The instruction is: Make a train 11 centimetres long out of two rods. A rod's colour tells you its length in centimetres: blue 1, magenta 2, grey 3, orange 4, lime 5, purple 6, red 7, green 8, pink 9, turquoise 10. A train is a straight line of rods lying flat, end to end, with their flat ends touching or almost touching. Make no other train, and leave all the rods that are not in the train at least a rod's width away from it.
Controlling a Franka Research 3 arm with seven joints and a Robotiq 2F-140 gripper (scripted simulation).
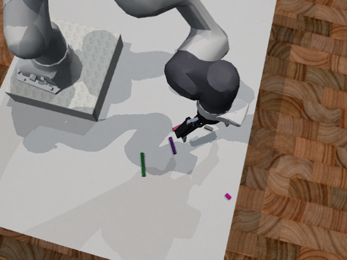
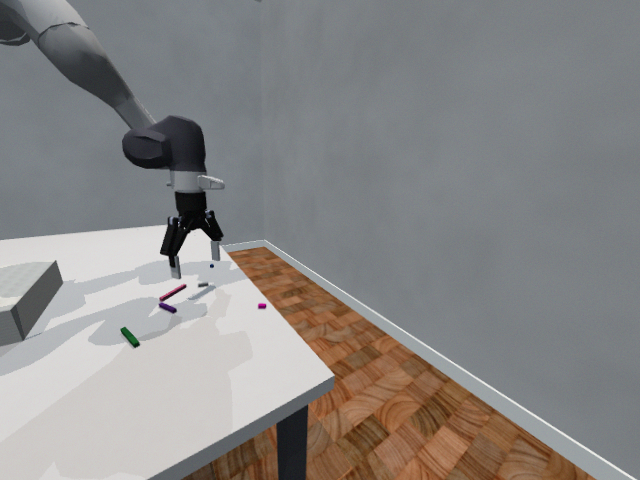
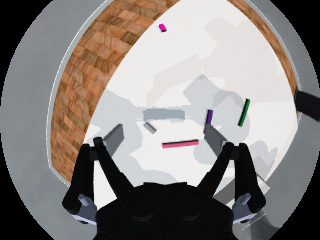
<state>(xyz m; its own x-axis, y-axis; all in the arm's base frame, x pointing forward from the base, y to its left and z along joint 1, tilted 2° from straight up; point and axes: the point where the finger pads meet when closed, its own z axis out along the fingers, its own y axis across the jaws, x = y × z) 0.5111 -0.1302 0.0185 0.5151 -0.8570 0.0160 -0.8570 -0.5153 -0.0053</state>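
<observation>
The gripper [image 2: 194, 260] hangs fully open over the table [image 2: 217, 361], holding nothing. The pink rod [image 3: 180, 144] lies flat beneath it, crosswise between the fingertips in the wrist view. From above, the gripper hides most of it. The magenta rod [image 1: 228, 195] lies well apart, near the table's edge, its direction unclear.

White table [image 2: 217, 372], dark leg [image 2: 292, 444]; wood-block floor [image 2: 413, 372]; grey walls [image 2: 439, 155], pale skirting, apparently [image 2: 465, 374].

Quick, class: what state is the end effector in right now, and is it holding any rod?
End effector: open wide, holding nothing, above the pink rod.
</observation>
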